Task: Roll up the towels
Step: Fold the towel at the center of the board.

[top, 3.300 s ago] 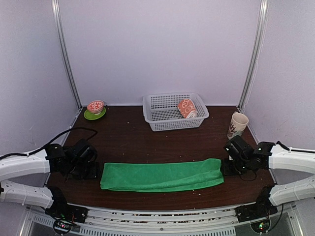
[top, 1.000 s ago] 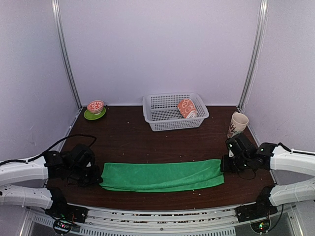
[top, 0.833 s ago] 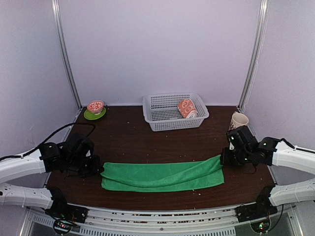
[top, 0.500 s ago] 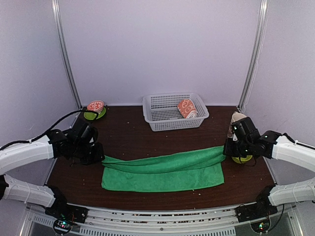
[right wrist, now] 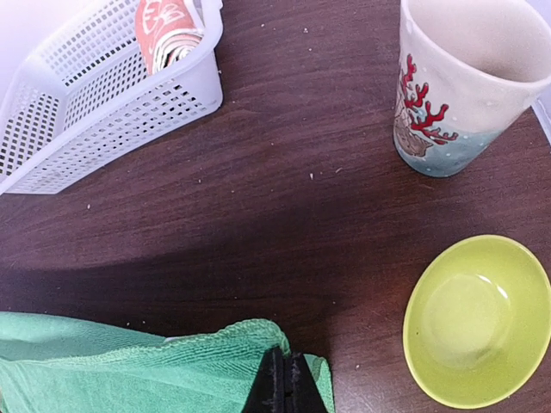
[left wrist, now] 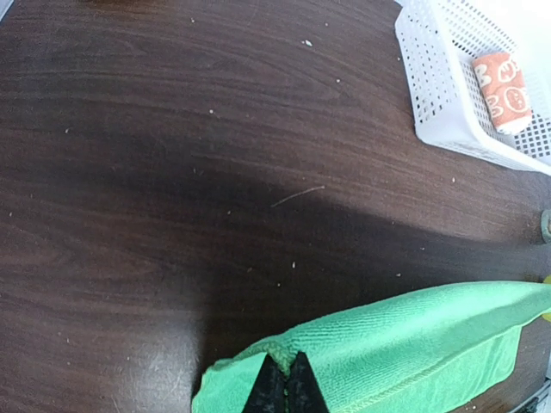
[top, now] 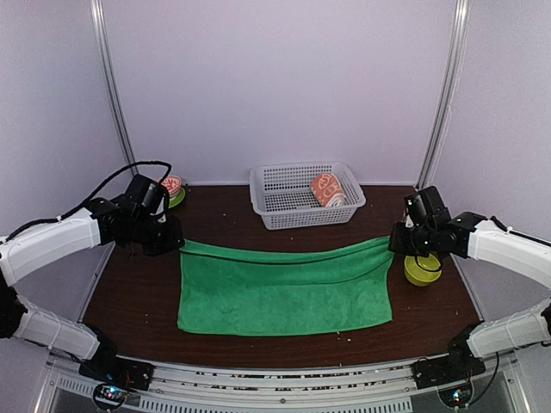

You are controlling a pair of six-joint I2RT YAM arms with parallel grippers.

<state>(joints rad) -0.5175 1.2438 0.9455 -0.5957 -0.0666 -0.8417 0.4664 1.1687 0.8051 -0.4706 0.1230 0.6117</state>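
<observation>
green towel [top: 284, 288]: opened out on the table [top: 228, 219]; the near part lies flat on the wood, and the far edge is raised and sags between the two grippers.
left gripper [top: 176, 244]: fingers [left wrist: 274, 389] pressed together, pinching the far left corner of the green towel.
right gripper [top: 393, 244]: fingers [right wrist: 274, 385] pressed together, pinching the far right corner of the green towel.
peach towel [top: 327, 189]: rolled, lying in the right end of the basket.
basket [top: 297, 215]: white, perforated, at the far middle of the table, apart from the green towel.
mug [right wrist: 452, 95]: coral print, upright, near the bowl.
bowl [top: 422, 269]: yellow-green, upright, just beside the green towel's right edge.
</observation>
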